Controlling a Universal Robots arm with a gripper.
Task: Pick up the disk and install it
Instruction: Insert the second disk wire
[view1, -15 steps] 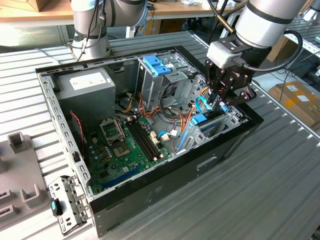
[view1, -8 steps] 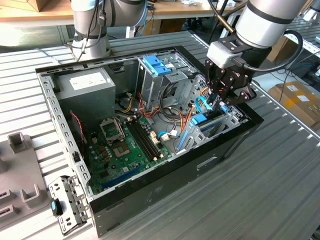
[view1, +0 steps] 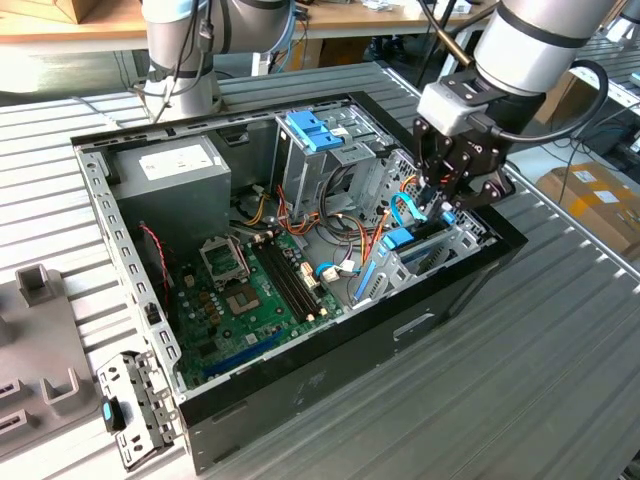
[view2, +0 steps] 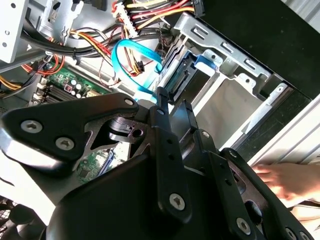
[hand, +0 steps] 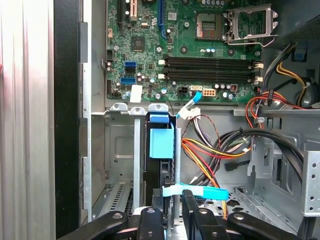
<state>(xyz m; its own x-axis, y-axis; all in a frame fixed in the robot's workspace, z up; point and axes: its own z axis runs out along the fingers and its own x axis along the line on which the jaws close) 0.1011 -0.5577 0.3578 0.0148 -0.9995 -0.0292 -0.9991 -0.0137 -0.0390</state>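
Note:
The disk (hand: 161, 142) stands on edge in the drive bay at the case's corner, its light-blue carrier (view1: 398, 238) facing up between grey metal rails. In the second wrist view the disk (view2: 179, 80) lies just beyond my fingertips. My gripper (view1: 440, 200) hangs straight above the bay. Its black fingers (hand: 151, 220) are drawn close together, with only a slim gap and nothing visibly held. In both wrist views the gripper (view2: 173, 98) hovers right over the disk's upper edge, beside a light-blue flat cable (hand: 197, 190). Whether the fingertips touch the disk is unclear.
The open black case (view1: 320, 385) holds a green motherboard (view1: 250, 300), a grey power-supply box (view1: 175, 170), a darker-blue latch (view1: 312, 128) and loose coloured cables (hand: 220, 150). A second arm's base (view1: 180, 60) stands behind. A person's hand (view2: 290, 180) rests outside the case wall.

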